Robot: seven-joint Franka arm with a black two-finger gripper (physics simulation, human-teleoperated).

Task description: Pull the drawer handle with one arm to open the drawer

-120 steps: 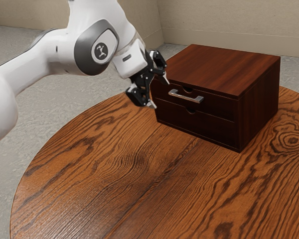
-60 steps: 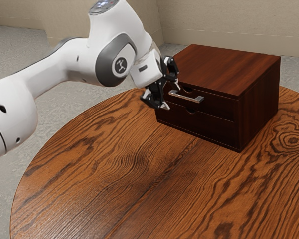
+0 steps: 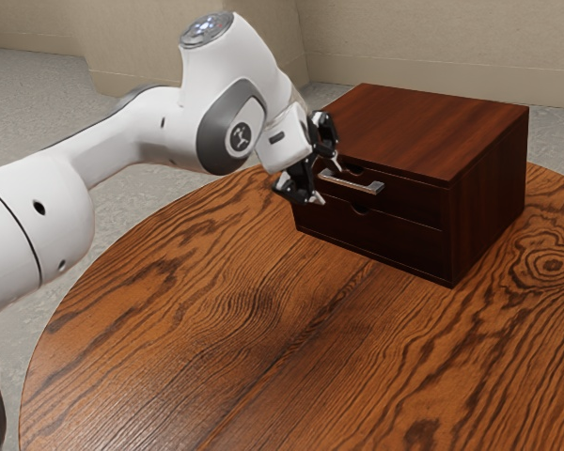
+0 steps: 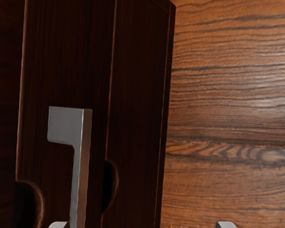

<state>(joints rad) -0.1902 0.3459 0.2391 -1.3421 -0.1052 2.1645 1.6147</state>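
The arm (image 3: pixel 122 160) is seen at the exterior view's left. The gripper (image 3: pixel 316 163) is held wide open at the end of the handle (image 3: pixel 352 182) nearest the arm. The handle is fixed on the top drawer (image 3: pixel 409 197), which is shut, in a 2-drawer box (image 3: pixel 432 122) set on the table (image 3: pixel 216 329).

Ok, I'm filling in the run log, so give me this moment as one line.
stage: pre-grasp | gripper: open, at handle end | top drawer: shut | grasp: not yet
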